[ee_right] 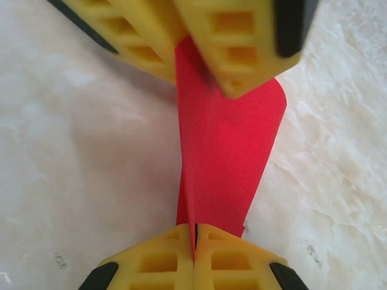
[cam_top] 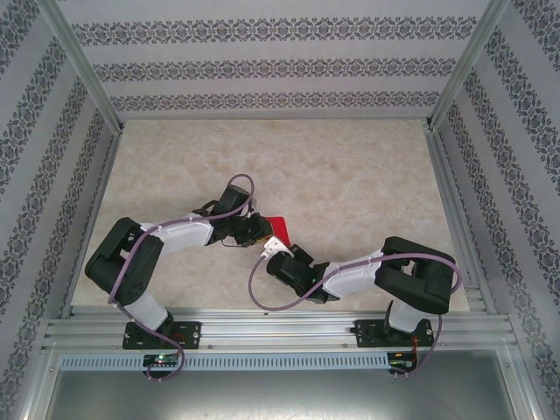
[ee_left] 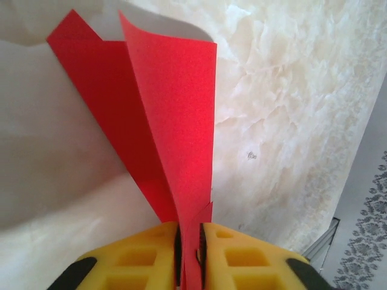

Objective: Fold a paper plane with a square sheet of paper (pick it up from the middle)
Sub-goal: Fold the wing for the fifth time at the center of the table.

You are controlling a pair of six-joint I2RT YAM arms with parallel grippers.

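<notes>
The square sheet of paper (cam_top: 276, 223) is bright red and bent into upright flaps, held off the table between my two grippers at the table's middle. In the left wrist view the paper (ee_left: 175, 109) rises from between the yellow fingers of my left gripper (ee_left: 189, 226), whose jaws stand slightly apart with the paper in the narrow gap. In the right wrist view my right gripper (ee_right: 195, 228) is shut on the paper's (ee_right: 230, 145) near edge, and the left gripper (ee_right: 202, 81) sits around the far edge. From above, the left gripper (cam_top: 259, 229) and right gripper (cam_top: 276, 248) almost meet.
The beige marbled tabletop (cam_top: 350, 175) spreads all around the grippers. Aluminium rails (cam_top: 280, 328) run along the near edge by the arm bases, and patterned walls (cam_top: 262, 66) close in the back and both sides.
</notes>
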